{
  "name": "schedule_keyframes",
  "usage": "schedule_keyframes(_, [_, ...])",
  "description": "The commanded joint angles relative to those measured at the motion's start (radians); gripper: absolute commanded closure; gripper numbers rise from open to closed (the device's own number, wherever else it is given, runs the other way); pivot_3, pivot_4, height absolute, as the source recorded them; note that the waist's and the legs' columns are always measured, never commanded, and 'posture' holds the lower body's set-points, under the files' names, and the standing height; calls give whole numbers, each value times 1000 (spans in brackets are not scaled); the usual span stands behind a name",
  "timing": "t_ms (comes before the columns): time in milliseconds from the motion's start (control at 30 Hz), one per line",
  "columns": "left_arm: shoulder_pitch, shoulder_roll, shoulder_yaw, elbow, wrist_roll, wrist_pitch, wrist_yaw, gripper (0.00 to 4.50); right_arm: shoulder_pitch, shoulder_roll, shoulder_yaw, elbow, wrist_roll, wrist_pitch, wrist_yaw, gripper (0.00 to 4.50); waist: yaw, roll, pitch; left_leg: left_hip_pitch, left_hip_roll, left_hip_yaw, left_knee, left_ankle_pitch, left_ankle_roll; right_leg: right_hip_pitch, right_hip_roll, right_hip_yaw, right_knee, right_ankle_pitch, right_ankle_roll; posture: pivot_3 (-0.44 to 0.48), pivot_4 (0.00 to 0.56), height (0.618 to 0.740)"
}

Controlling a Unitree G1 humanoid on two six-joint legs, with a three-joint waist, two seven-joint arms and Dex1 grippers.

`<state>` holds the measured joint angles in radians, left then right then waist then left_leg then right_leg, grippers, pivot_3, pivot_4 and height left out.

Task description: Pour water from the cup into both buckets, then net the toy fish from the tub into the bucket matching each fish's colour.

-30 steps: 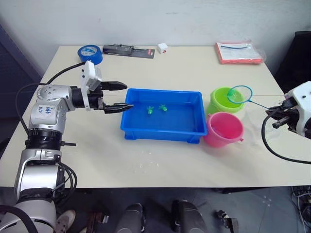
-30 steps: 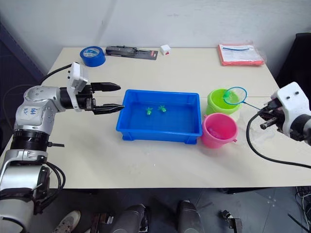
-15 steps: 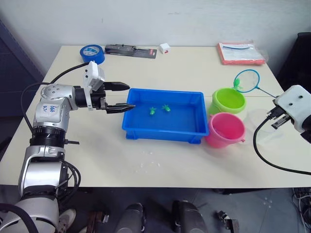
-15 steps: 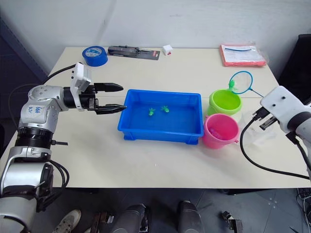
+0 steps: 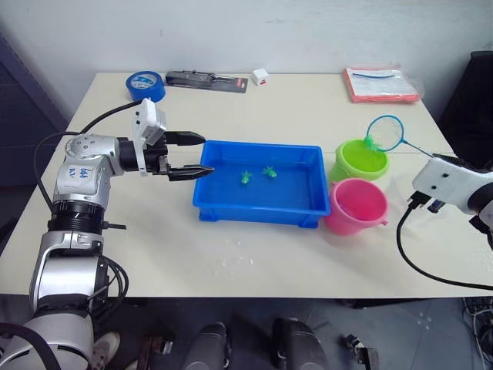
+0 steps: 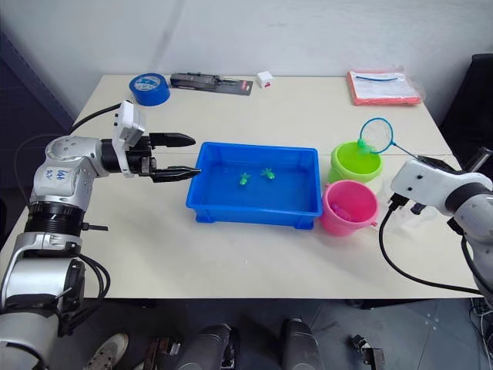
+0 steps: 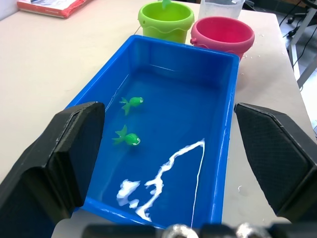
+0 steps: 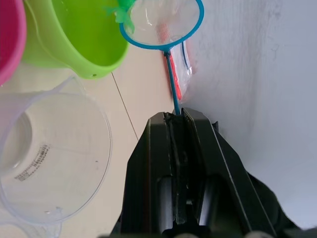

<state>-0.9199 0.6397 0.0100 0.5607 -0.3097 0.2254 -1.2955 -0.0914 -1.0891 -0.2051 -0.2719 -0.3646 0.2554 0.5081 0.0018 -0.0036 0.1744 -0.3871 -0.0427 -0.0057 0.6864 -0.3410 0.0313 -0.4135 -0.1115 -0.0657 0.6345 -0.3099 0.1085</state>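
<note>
A: What does the right gripper [image 8: 173, 119] have?

B: Its two black fingers are pressed together on the thin handle of the small round scoop net with the light blue ring [image 5: 385, 132]. The ring hangs over the far rim of the lime green round plastic bucket [image 5: 360, 159], at about one o'clock from it, and one tiny green plastic toy fish [image 8: 122, 12] clings at the ring's edge.

A: And the other one?

B: The left gripper [image 5: 189, 156] is spread wide, empty, level with the nine o'clock end of the shallow bright blue rectangular plastic tub [image 5: 260, 213].

A: How will the net handle?

B: Likely very light and whippy; the mesh is soft, so a wet fish may stick to it. A pinch low on the handle looks right, with a tilt or shake needed to drop the fish.

A: Count things.

B: Two green fish [image 7: 131, 103] float in the tub, near its middle; one more is at the net. Two buckets: the green one and a pink round plastic bucket [image 5: 355, 206] at six o'clock of it, touching the tub's corner. One clear plastic measuring cup [image 8: 49, 158] stands just beside both buckets. The pink one's contents cannot be counted.
</note>
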Motion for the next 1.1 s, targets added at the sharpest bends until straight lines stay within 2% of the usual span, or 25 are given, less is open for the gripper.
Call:
schedule_keyframes(33, [-17, 10, 17, -30, -6, -7, -4, 0, -19, -19, -4, 8, -49, -43, -18, 3703, 0, 0, 0, 0, 0, 0, 0, 0, 0, 0, 0, 0, 0, 0, 0, 0, 150, 737])
schedule_keyframes(167, [-5, 18, 22, -42, -8, -2, -2, 0, -43, -17, 3, 32, -77, -75, -21, 3703, -2, 0, 0, 0, 0, 0, 0, 0, 0, 0, 0, 0, 0, 0, 0, 0, 150, 737])
schedule_keyframes(300, [2, 24, 25, -50, -10, 3, -2, 0, -106, 12, -18, 17, -18, -46, 14, 3703, -2, 0, 0, 0, 0, 0, 0, 0, 0, 0, 0, 0, 0, 0, 0, 0, 150, 737])
schedule_keyframes(433, [11, 39, 32, -62, -13, 17, -6, 0, -259, 80, -42, -64, 232, 155, 183, 3703, -4, 0, 0, 0, 1, 0, 1, 0, 0, 0, 1, 0, 1, 0, 0, 0, 150, 737])
schedule_keyframes(633, [40, 64, 49, -100, -22, 40, 4, 0, -400, 97, -21, -121, 537, 511, 372, 3703, -2, 0, 0, 0, 1, -2, 2, 0, 0, 0, 1, -1, 1, 0, 0, 0, 150, 737])
schedule_keyframes(767, [75, 71, 65, -147, -32, 60, 20, 0, -494, 104, 39, -119, 697, 789, 428, 3703, -1, 0, 0, -1, 0, -5, 5, -1, 1, 2, -2, 2, 1, 0, 0, 0, 150, 737])
schedule_keyframes(900, [114, 81, 78, -195, -42, 80, 34, 0, -555, 114, 122, -90, 776, 961, 431, 3703, -2, 0, 0, -3, 0, -8, 6, -1, 1, 2, -3, 3, 1, 0, 0, 0, 150, 737])
schedule_keyframes(1100, [154, 94, 97, -249, -54, 109, 58, 0, -632, 145, 205, -35, 819, 1089, 388, 3703, -3, 0, 0, -3, 0, -8, 6, -1, 1, 1, -3, 3, 1, 0, 0, 0, 150, 737])
